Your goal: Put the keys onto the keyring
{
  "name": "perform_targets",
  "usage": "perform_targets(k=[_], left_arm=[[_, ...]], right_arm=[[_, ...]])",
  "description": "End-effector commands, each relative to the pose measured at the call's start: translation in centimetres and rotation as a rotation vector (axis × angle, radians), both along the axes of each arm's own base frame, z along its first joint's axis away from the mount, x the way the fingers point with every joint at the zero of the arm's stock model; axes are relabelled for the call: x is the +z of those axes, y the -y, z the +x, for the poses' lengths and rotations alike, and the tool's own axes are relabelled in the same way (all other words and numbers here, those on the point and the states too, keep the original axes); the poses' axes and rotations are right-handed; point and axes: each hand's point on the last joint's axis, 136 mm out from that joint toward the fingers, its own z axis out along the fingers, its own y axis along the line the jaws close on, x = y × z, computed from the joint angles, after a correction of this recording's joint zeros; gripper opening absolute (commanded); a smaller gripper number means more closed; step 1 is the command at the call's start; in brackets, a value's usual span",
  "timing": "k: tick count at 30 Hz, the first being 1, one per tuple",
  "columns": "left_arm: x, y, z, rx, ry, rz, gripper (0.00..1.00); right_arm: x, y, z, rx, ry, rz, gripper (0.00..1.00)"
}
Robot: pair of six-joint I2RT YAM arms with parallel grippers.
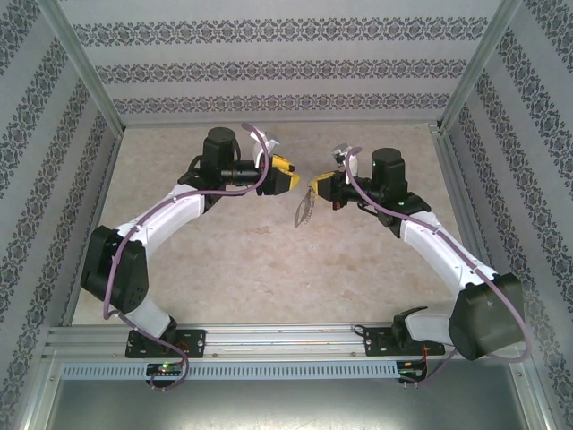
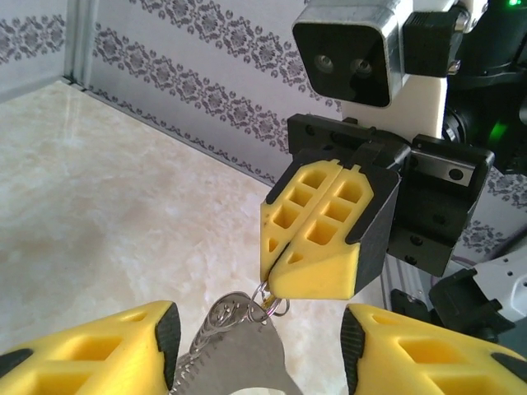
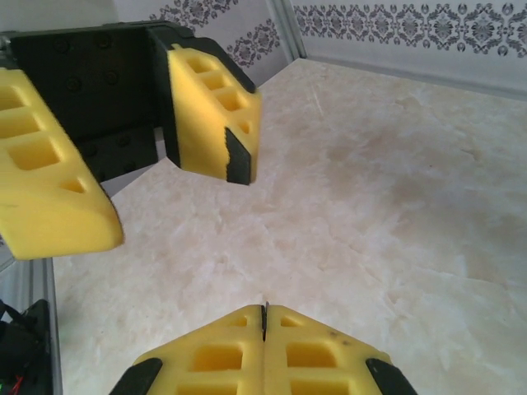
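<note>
Your right end effector (image 2: pixel 284 267) is clamped fully shut. The keyring (image 2: pixel 239 350) hangs from its tip by the small silvery rings (image 2: pixel 277 306), clear of the tabletop (image 1: pixel 269 287). Your left end effector (image 1: pixel 288 175) faces it tip to tip, with its fingers (image 2: pixel 123 346) spread apart and gripping nothing. The keyring's flat silver body dangles beyond the tips of those fingers.
</note>
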Motion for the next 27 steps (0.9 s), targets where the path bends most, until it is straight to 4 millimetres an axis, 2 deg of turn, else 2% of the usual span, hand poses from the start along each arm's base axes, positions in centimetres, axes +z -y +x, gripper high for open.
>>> perform_targets(k=[1, 5, 27], left_arm=[[-0.2, 0.1, -0.7, -0.078, -0.042, 0.008, 0.51], [-0.4, 0.5, -1.2, -0.118, -0.070, 0.017, 0.47], [-0.5, 2.9, -2.4, -0.193, -0.085, 0.027, 0.38]], right_arm=[[2.8, -0.4, -1.0, 0.073, 0.089, 0.024, 0.00], [3.0, -0.7, -1.1, 0.102, 0.080, 0.039, 0.00], [3.6, -1.1, -1.4, 0.129, 0.079, 0.072, 0.00]])
